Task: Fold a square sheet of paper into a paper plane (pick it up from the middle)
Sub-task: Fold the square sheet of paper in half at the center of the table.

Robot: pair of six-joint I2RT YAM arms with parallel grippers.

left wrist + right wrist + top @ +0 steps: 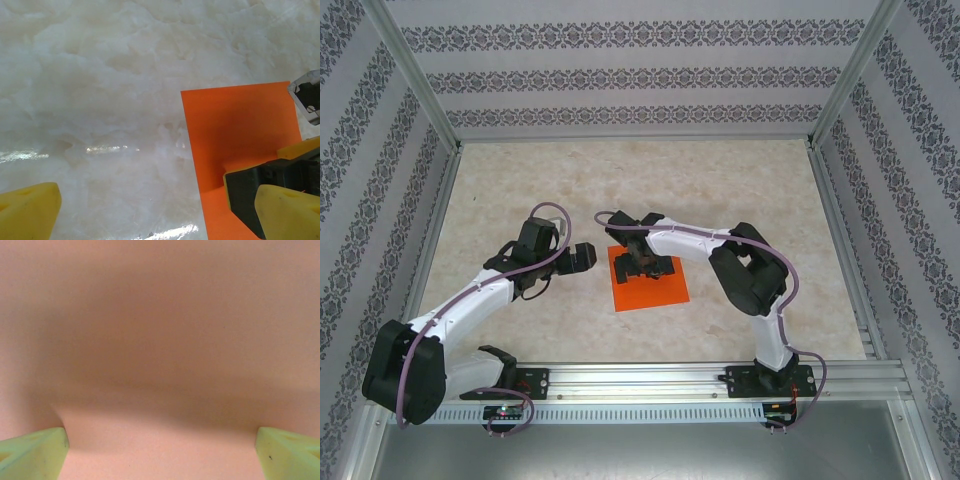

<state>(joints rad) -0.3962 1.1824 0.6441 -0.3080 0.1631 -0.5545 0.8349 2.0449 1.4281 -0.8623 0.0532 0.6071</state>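
Observation:
The square sheet of paper (655, 290) is bright orange and lies flat on the table just right of centre. A paper plane is out of view. My right gripper (646, 264) stands on the sheet's far half, pointing down, open. Its pale yellow fingers (32, 450) are spread wide with the paper (160, 340) close under them. My left gripper (584, 258) hovers just left of the sheet, pointing right, open and empty. In the left wrist view the sheet (235, 130) lies at the right, with the right gripper's black and yellow finger (250, 192) on it.
The table (520, 190) is pale marble-patterned. Patterned walls and aluminium posts (415, 75) close it in on three sides. A metal rail (650, 378) with both arm bases runs along the near edge. A metal strip (845, 270) borders the right side.

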